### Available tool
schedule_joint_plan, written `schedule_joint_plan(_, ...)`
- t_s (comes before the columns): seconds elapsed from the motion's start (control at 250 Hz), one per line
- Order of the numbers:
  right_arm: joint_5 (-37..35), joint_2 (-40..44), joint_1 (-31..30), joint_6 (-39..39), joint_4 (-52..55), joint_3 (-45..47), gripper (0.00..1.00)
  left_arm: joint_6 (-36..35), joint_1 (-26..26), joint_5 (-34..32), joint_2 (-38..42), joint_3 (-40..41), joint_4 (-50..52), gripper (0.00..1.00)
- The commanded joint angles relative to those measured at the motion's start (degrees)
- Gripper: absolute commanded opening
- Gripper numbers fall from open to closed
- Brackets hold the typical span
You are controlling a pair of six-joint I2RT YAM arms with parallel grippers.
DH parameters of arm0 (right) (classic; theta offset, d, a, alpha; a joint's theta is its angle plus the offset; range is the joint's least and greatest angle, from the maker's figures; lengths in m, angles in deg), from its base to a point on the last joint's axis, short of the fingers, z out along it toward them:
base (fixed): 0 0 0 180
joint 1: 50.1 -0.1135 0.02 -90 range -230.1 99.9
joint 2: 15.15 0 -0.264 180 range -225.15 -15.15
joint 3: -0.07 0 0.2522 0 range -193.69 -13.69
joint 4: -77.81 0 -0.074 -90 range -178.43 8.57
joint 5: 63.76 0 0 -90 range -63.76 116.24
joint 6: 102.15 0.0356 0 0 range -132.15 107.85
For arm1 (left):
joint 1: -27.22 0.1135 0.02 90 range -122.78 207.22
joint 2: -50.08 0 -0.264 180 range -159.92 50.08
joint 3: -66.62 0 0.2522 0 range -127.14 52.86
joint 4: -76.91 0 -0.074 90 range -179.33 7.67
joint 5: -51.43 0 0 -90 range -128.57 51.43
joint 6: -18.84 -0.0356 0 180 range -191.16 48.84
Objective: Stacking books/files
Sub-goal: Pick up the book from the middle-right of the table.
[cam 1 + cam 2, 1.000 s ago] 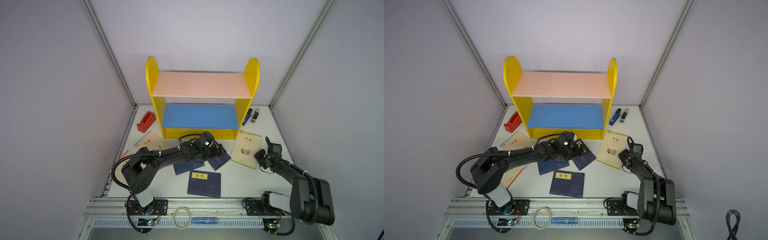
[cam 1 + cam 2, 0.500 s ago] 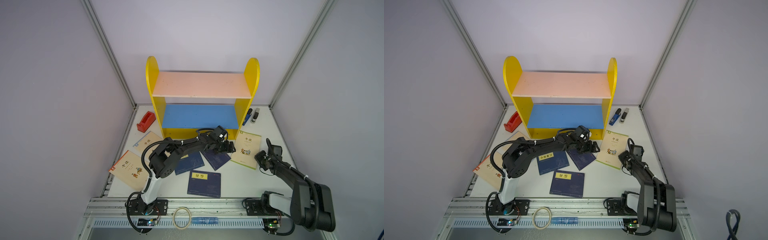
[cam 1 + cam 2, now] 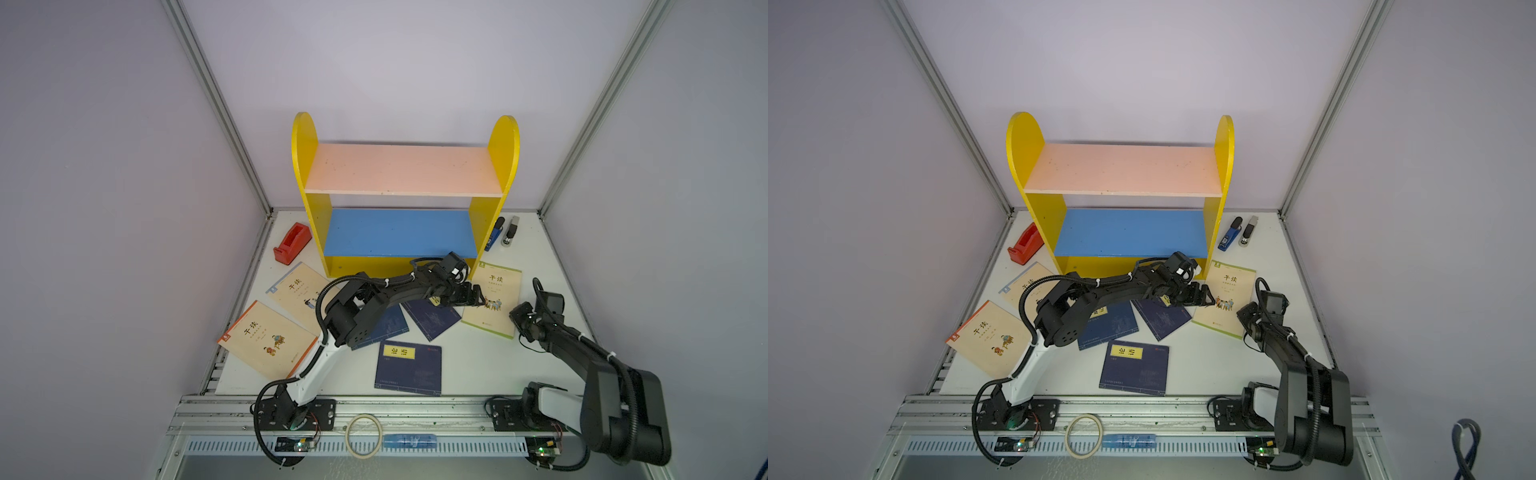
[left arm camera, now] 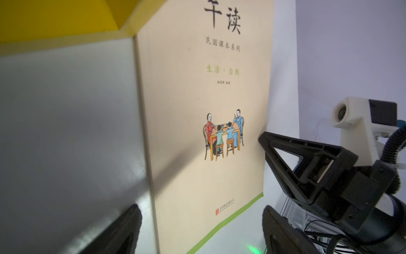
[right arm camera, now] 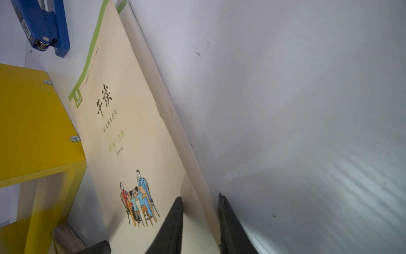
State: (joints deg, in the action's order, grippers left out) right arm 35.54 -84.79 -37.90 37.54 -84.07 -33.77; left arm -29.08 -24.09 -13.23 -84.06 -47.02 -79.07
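Left gripper [image 3: 478,299] hovered wide open over the spine edge of the cream book [image 3: 496,286], which lay on the table [image 3: 469,361] beside the shelf [image 3: 399,170]. Right gripper [image 5: 200,220] sat narrowed astride its outer edge, grip unclear. Pickup step, I'd say: next, pinch and lift cleanly.

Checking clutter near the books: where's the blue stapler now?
In both top views the blue stapler lies at the back right, just outside the shelf's right panel, beside a grey stapler.
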Motion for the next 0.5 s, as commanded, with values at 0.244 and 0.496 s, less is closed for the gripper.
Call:
schedule_joint_plan(0.244,1.3,-3.3,-0.1,0.8,-2.6,0.4,0.29,3.1,-0.3,6.5,-1.5,2.0,-1.2,0.89)
schedule_joint_plan(0.496,1.2,-3.4,0.0,1.1,-3.3,0.7,0.28,9.5,0.0,14.1,2.5,8.4,-17.6,0.89)
